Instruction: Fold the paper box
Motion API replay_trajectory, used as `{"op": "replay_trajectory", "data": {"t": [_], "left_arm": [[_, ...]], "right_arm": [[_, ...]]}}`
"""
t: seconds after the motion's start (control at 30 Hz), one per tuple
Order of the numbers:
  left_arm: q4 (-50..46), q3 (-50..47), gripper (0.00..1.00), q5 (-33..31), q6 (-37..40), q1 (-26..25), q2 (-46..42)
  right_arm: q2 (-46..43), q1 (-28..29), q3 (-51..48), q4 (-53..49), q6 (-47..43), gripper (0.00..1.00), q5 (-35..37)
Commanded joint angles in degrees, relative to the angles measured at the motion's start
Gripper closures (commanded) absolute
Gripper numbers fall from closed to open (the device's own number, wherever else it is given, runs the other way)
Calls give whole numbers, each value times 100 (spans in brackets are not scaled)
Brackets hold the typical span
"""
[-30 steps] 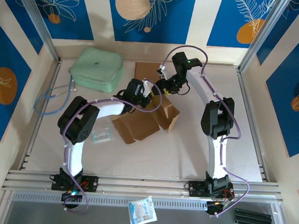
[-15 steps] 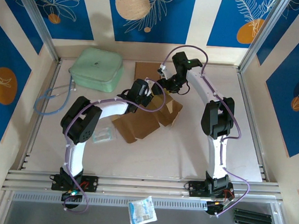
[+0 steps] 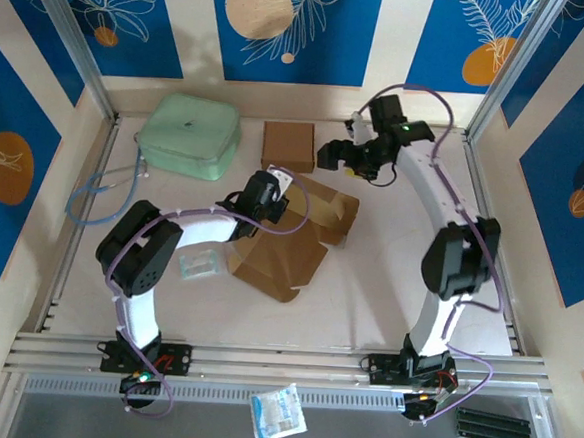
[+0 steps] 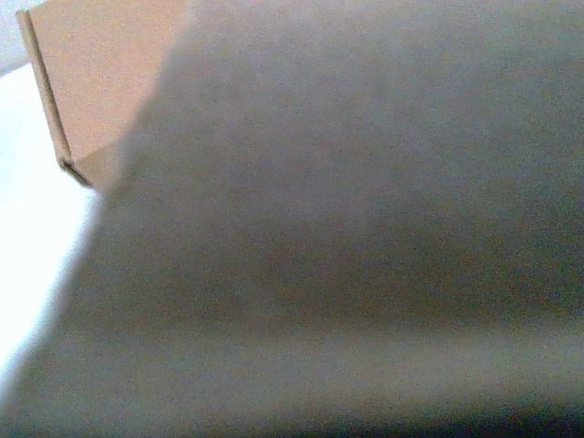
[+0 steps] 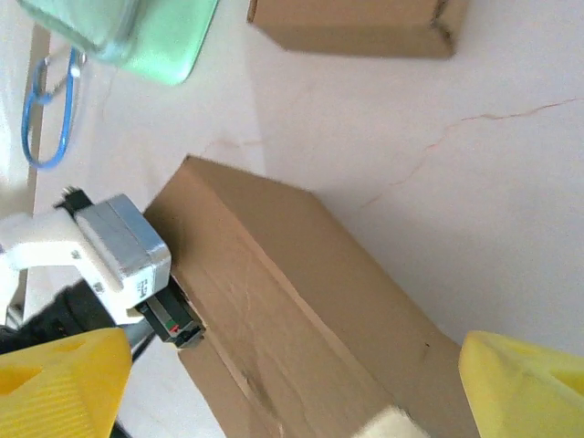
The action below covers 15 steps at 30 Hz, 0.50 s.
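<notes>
Box (image 3: 288, 251) at mid-table, only partly folded: 1 side raised, front panel flat, so most creasing and closing left to do. Left gripper (image 3: 271, 200) clenched, apparently on its left edge. Right gripper (image 3: 332, 154) released, spread wide, hovering just behind.
</notes>
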Motion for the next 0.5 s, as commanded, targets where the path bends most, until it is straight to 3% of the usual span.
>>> {"op": "replay_trajectory", "data": {"t": [0.0,0.2,0.3,0.47], "left_arm": [[40,-330,96,-640,-501,-388,-164],[292,-570,81,-803,-705,-552,-260],[421,-665,68,-894,-668,-551,-394],[425,-843,56,-837,-865,-565,-711]], "right_arm": [[-812,55,-750,793,988,6,405],[-1672,24,-1392,943,1055,5,635],[-1837,26,-1522,950,1045,5,613],[-1936,108,-1605,944,1146,5,656]]}}
